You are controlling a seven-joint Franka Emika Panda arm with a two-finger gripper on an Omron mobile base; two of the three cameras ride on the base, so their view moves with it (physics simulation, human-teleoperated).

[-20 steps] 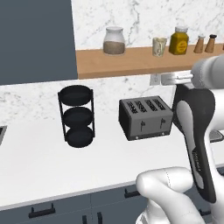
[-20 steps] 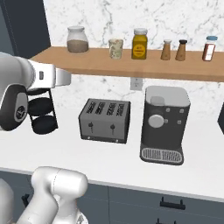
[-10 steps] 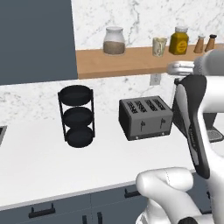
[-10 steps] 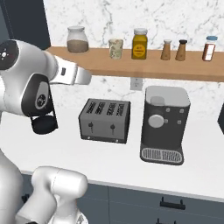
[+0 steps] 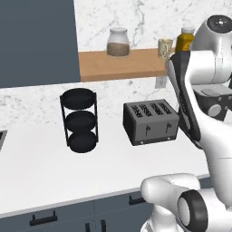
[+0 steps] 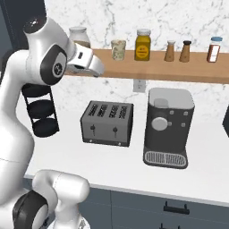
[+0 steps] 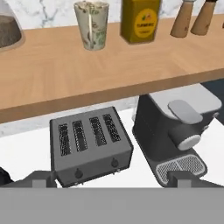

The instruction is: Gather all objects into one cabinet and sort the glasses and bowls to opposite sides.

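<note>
Approach step. Cup [image 7: 91,24] stands upright on the shelf [image 7: 65,74], back edge, between glass jar [image 5: 118,42] and yellow jar [image 7: 140,19]. Gripper [image 7: 111,177] hangs before the shelf, jaws spread, empty. Next: advance, straddle the cup, close.

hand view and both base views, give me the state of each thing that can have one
gripper: open, holding nothing
cream cup: upright on the wooden shelf
yellow jar: upright, lid on
glass jar: upright, lid on
toaster: slots empty
coffee machine: nothing on its drip tray
three-tier rack: upright, trays empty
wall cabinet: door shut
</note>
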